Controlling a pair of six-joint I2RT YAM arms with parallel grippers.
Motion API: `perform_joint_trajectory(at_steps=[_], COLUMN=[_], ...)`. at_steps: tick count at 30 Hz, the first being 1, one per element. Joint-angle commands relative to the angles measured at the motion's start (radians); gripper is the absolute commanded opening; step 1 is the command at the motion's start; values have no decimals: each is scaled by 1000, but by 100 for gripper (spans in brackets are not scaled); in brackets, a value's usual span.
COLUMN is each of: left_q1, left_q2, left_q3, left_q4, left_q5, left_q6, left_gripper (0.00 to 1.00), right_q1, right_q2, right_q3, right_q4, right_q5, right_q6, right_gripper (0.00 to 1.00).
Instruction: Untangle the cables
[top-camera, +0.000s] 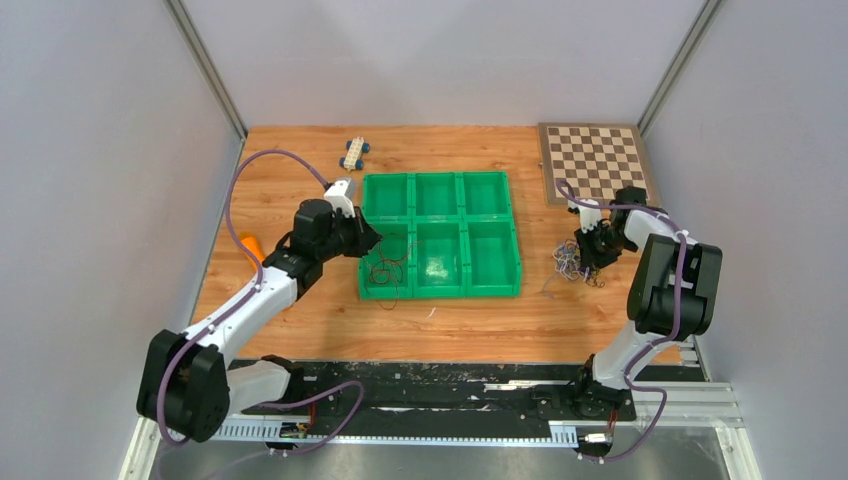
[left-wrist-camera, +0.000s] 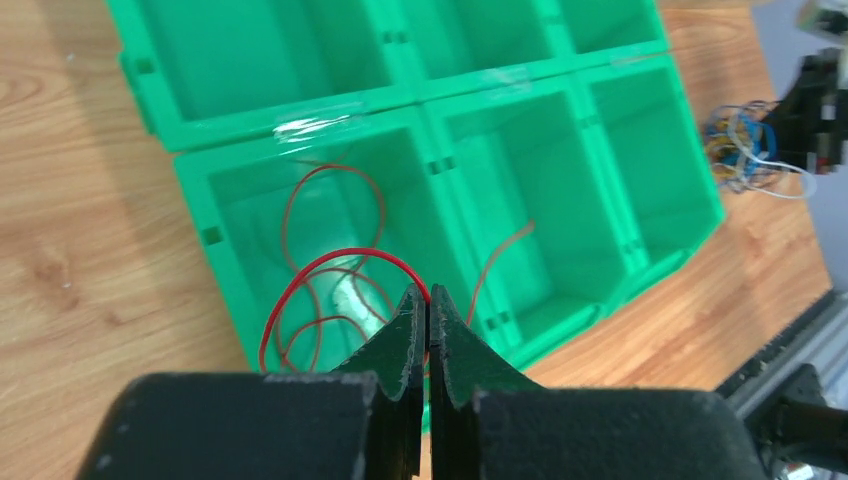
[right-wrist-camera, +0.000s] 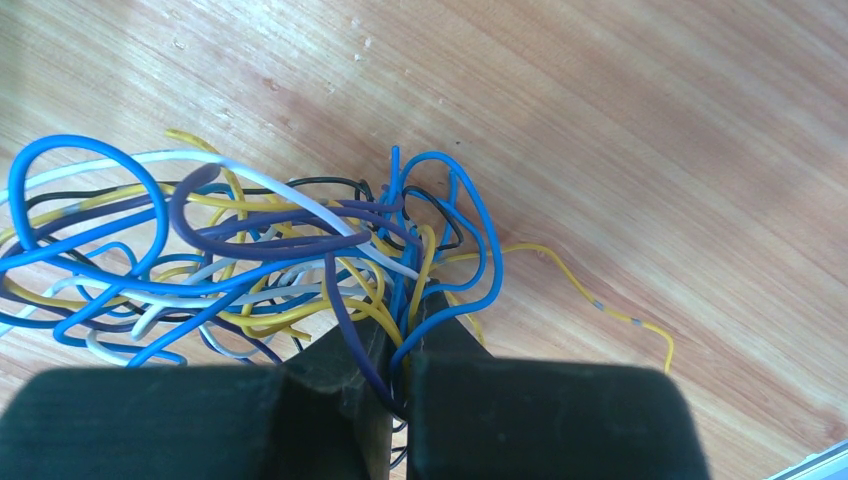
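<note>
My left fingers (left-wrist-camera: 427, 310) are pressed fully together. A bright red wire (left-wrist-camera: 350, 251) runs right into their tips, so I judge it pinched there. They hang over the green six-compartment tray (left-wrist-camera: 195, 190), above the compartment at its 7 o'clock in the top view. The wire's loop droops into that compartment, where a darker red wire (left-wrist-camera: 335, 167) already lies, so I take this as a freed strand being delivered for sorting. The pinched wire's free end hangs over the near-middle compartment.

My right fingers (right-wrist-camera: 415, 350) are almost closed and low over the wooden surface (right-wrist-camera: 650, 120). Blue and dark purple strands of the tangle (right-wrist-camera: 250, 250) run down between them, so I read that as a grip on its edge. That knot of blue, yellow, white, black and purple cables sits just beside the tray at its 3 o'clock. I judge the right arm is holding it there as an anchor while strands are drawn out. One yellow wire (right-wrist-camera: 600, 300) trails loose from the knot at 3 o'clock in the wrist view.

A chessboard (top-camera: 595, 160) lies at 12 o'clock from the tangle, and a small wheeled toy (top-camera: 353, 153) at 11 o'clock of the tray. I can read no brand, label or lettering anywhere.
</note>
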Motion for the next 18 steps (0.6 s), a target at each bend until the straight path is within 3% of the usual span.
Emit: perform_joint_trajectory(at_steps=[1,14,16,18], left_q1=[14,-33,-46,-60], left_q2=[39,302,318,317], left_q3=[0,167,196,228], left_q4=[45,-84,-125,-193], left_q5=[-54,-134,-111,-91], left_q6=[50,267,297,343], left_gripper=[0,1,6,20], right_q1=[3,2,2,2], right_q2=[-28,-12,-16,-20], right_q3=[-21,-4,-5,-4], right_q4=[-8,-9,-8,-8], right_q5=[2,-5,-4,0], right_q6=[-9,2,1,-2], right_gripper=[1,1,1,1])
